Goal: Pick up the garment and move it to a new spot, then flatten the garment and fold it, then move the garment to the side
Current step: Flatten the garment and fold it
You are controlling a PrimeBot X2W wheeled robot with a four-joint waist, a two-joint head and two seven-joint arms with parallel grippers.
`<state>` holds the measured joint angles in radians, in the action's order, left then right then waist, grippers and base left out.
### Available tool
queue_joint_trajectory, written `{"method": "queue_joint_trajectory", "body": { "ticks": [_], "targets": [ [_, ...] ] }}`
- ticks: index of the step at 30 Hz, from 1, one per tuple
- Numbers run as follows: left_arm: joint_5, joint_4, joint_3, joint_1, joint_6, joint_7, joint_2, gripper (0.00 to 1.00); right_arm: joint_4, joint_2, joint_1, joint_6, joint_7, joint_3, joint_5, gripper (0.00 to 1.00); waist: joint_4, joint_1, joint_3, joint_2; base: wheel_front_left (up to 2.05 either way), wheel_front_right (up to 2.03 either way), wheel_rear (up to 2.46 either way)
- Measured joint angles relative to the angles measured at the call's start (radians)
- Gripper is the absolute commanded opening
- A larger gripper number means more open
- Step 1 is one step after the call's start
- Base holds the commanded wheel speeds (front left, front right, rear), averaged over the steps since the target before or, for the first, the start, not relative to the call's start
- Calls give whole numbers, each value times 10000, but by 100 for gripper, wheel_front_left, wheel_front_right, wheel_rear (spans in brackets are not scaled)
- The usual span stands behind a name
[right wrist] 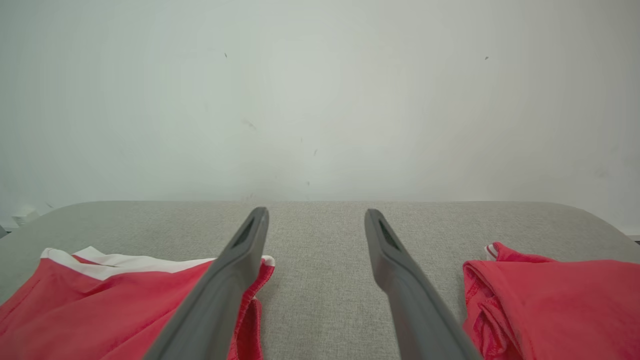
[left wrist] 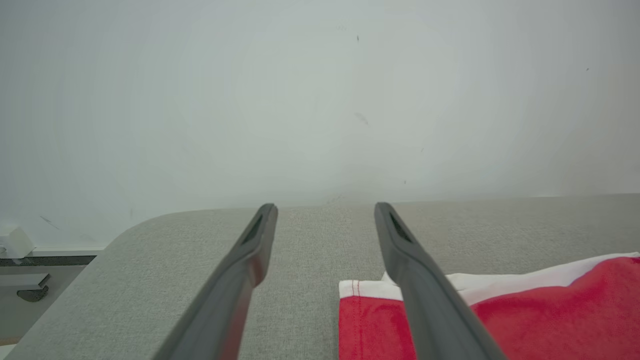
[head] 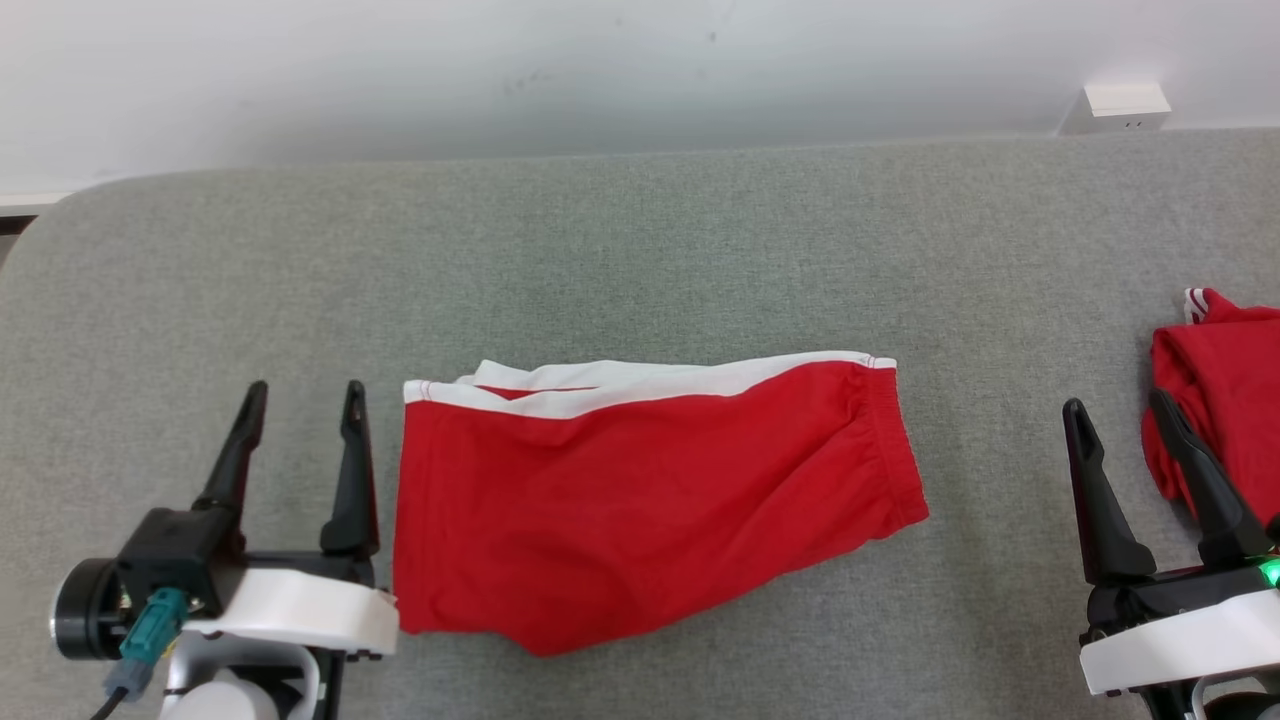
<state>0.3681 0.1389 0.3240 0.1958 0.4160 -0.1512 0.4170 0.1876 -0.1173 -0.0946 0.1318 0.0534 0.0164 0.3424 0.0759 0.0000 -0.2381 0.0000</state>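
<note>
The garment point(head: 650, 490) is a pair of red shorts with a white side stripe, lying folded and flat in the middle of the grey padded table point(head: 640, 250). My left gripper point(head: 305, 400) stands open just left of its left edge, nothing between the fingers. In the left wrist view the left gripper point(left wrist: 325, 210) points over the table, with the garment's corner point(left wrist: 370, 320) under and right of the right finger. My right gripper point(head: 1115, 405) is open at the lower right, well clear of the shorts. The right wrist view has the right gripper point(right wrist: 315, 215) open over bare table, the garment point(right wrist: 100, 310) to its left.
A second red garment point(head: 1220, 390) lies bunched at the table's right edge, right beside my right gripper, seen also as red cloth point(right wrist: 555, 305) in the right wrist view. A white wall runs behind the table, with a small white box point(head: 1125, 105) on it.
</note>
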Motion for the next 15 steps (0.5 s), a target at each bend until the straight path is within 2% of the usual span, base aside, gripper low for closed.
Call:
{"method": "queue_joint_trajectory", "body": {
  "ticks": [5,12,15],
  "targets": [
    [-84,128,-36,-128,151,105,117,100,84,-2,70,0,107,-50,-13,100,-14,0,18,0,0,0,0],
    [-84,228,81,-131,155,196,107,100,90,-63,107,0,286,-127,-102,100,-110,0,-33,0,0,0,0],
    [-84,247,180,-18,123,221,31,100,-111,-219,-58,0,443,161,-144,100,-253,0,-135,0,0,0,0]
  ]
}}
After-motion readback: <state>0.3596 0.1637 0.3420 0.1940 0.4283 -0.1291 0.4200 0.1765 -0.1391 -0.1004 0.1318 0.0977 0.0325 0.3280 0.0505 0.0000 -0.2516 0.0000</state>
